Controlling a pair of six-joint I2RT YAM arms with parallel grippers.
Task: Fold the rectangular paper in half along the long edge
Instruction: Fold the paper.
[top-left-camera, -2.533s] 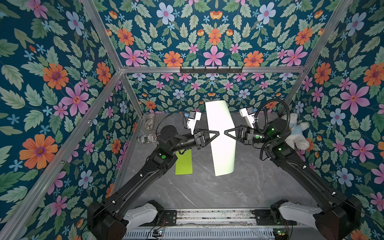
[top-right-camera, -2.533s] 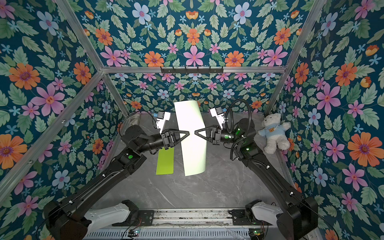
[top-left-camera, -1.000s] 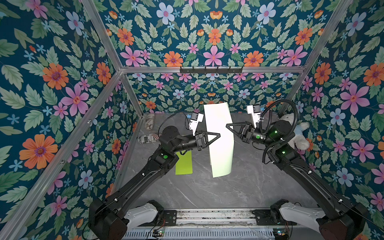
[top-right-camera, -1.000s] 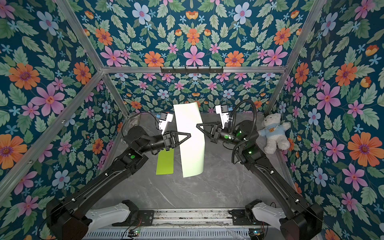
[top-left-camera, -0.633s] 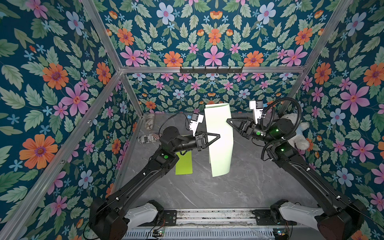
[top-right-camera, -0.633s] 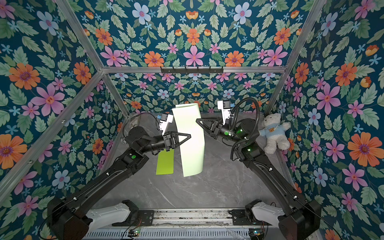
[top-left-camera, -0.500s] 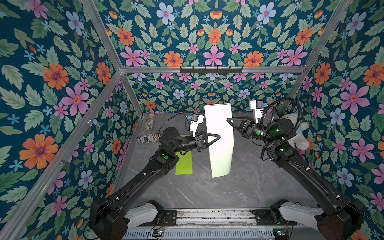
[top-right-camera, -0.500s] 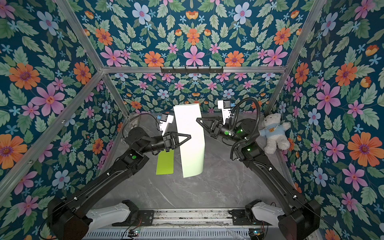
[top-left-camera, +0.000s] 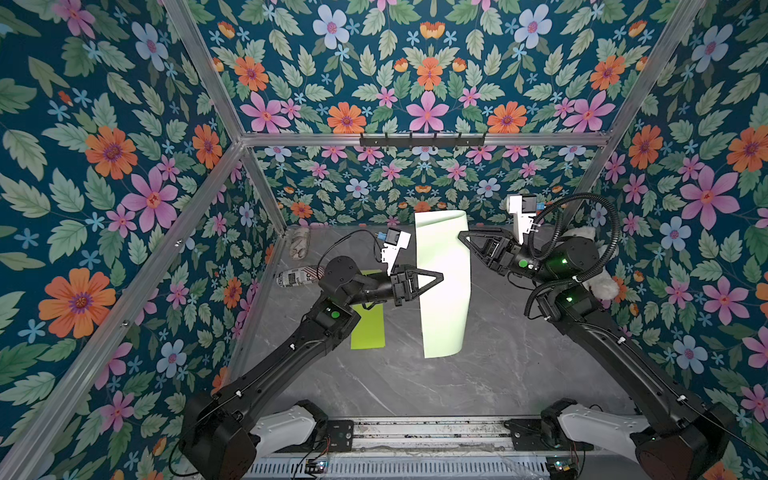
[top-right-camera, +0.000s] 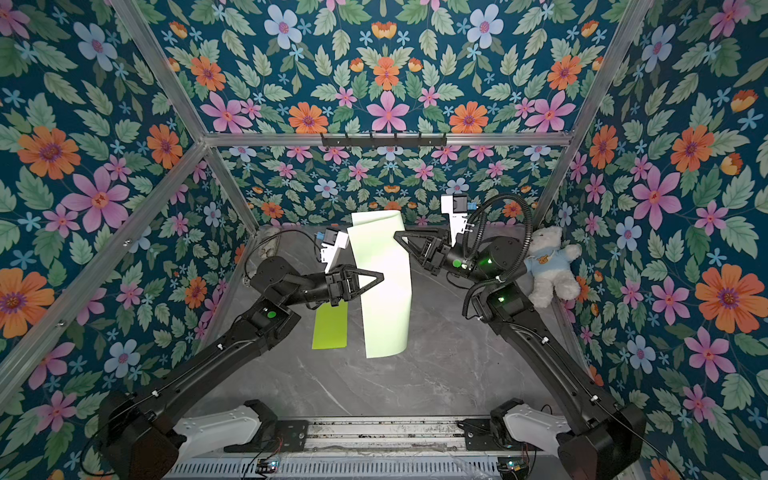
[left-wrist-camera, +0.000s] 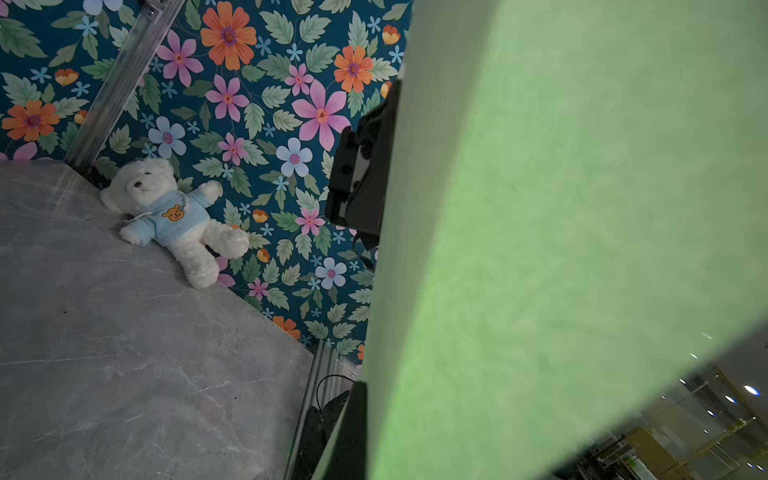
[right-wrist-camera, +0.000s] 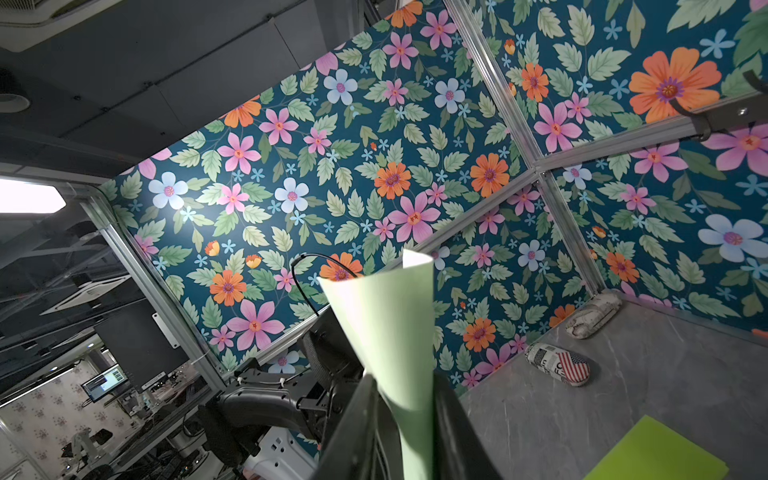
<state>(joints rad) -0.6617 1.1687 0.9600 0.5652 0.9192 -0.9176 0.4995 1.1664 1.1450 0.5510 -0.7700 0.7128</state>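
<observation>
Left gripper (top-left-camera: 441, 276): pressed together on the left long edge of the paper (top-left-camera: 444, 299), about halfway along it.
Right gripper (top-left-camera: 460, 236): slightly spread. In the right wrist view the paper's curled right edge runs through the gap between its 2 fingers (right-wrist-camera: 453, 428).
Paper: pale green, raised in the air above the table (top-left-camera: 498, 365), with its long side running away from the robot's base. Its far end curls over to the right.
Yellow-green sheet (top-left-camera: 368, 332): flat on the table, partly under the left arm, beside the paper.
Teddy bear (top-right-camera: 548, 266): against the right wall, behind the right arm.
Flag-print pouch (right-wrist-camera: 557, 368): near the table's far left corner.
Pale pouch (right-wrist-camera: 594, 316): just beyond it, at the back wall.
</observation>
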